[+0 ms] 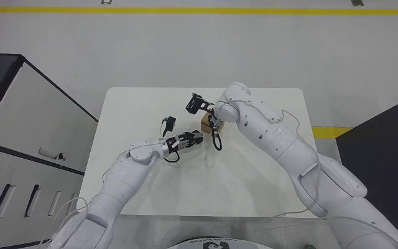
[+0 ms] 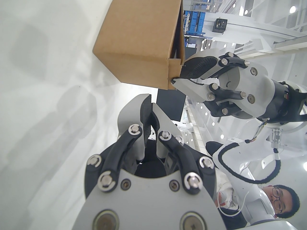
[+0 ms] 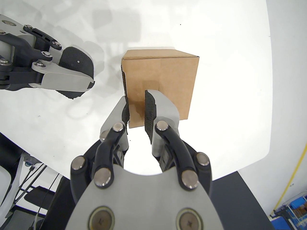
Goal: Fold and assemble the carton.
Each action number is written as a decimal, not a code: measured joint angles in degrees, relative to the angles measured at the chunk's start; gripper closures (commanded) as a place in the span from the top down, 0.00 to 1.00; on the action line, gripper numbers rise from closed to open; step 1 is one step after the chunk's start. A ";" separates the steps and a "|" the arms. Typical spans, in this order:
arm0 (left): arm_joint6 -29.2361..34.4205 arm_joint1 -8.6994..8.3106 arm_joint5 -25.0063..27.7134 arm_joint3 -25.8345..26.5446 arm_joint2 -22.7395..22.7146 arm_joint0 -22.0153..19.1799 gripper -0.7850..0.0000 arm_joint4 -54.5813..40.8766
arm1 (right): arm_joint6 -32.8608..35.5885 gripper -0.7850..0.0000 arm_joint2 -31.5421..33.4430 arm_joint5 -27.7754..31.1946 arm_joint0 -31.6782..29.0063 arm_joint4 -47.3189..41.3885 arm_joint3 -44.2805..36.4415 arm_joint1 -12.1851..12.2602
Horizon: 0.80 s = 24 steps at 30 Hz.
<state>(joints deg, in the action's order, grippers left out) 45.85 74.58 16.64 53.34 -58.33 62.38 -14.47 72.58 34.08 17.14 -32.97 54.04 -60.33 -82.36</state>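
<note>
small brown carton (image 3: 160, 82) sitting around the middle of the white desk (image 1: 261, 180), right claw (image 3: 136, 104) part open around its corner edge, left wrist view catches the open gap along that edge, left claw (image 2: 147, 106) pressed together, empty, just beside it

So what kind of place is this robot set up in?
Likely a factory or warehouse test hall: a yellow floor line, storage racks with blue bins behind, and a white table holding a cardboard carton.
</note>
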 measured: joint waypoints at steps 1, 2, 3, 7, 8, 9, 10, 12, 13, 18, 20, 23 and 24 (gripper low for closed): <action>0.03 0.00 -0.05 -0.03 0.00 -0.02 0.00 -0.03 | 0.04 0.18 0.09 -0.02 0.00 0.06 0.07 -0.01; 0.05 0.01 -0.07 -0.04 0.01 -0.03 0.00 -0.04 | 0.06 0.18 0.13 -0.02 -0.01 0.13 0.10 -0.03; 0.05 0.01 -0.07 -0.05 0.01 -0.04 0.00 -0.05 | 0.07 0.18 0.17 0.00 -0.03 0.17 0.11 -0.04; -0.02 0.02 0.09 -0.08 -0.01 -0.04 0.00 -0.02 | 0.19 0.21 0.40 0.19 -0.10 0.11 0.21 -0.12; 0.01 0.02 0.09 -0.09 -0.01 -0.04 0.00 -0.01 | 0.20 0.22 0.44 0.21 -0.12 0.13 0.21 -0.14; 0.04 0.02 0.06 -0.11 0.00 -0.05 0.00 -0.01 | 0.21 0.24 0.48 0.24 -0.14 0.13 0.22 -0.16; 0.07 0.02 -0.01 -0.12 0.00 -0.06 0.00 -0.04 | 0.21 0.25 0.53 0.32 -0.16 0.13 0.25 -0.18; 0.09 0.03 -0.04 -0.11 0.00 -0.07 0.00 -0.05 | 0.29 0.26 0.61 0.50 -0.20 0.04 0.33 -0.22; 0.07 0.03 0.02 -0.09 0.00 -0.07 0.00 -0.04 | 0.35 0.26 0.71 0.58 -0.22 -0.12 0.46 -0.24; 0.01 0.03 0.04 -0.02 0.00 -0.04 0.00 0.00 | 0.01 0.29 1.32 0.74 -0.21 -0.55 0.85 -0.26; 0.04 0.04 -0.08 0.01 0.02 -0.03 0.00 -0.01 | -0.10 0.29 1.60 0.75 -0.24 -0.53 0.66 -0.21; 0.10 0.05 -0.17 0.10 0.08 -0.02 0.00 0.02 | -0.19 0.27 2.11 0.64 -0.40 -0.42 0.20 -0.07; 0.09 0.05 -0.18 0.11 0.09 -0.02 0.00 0.03 | -0.26 0.26 2.30 0.63 -0.46 -0.43 0.02 -0.02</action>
<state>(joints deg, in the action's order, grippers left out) 45.93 74.63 16.46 53.45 -58.25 62.37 -14.44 72.32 36.38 17.76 -33.44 53.61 -60.31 -82.38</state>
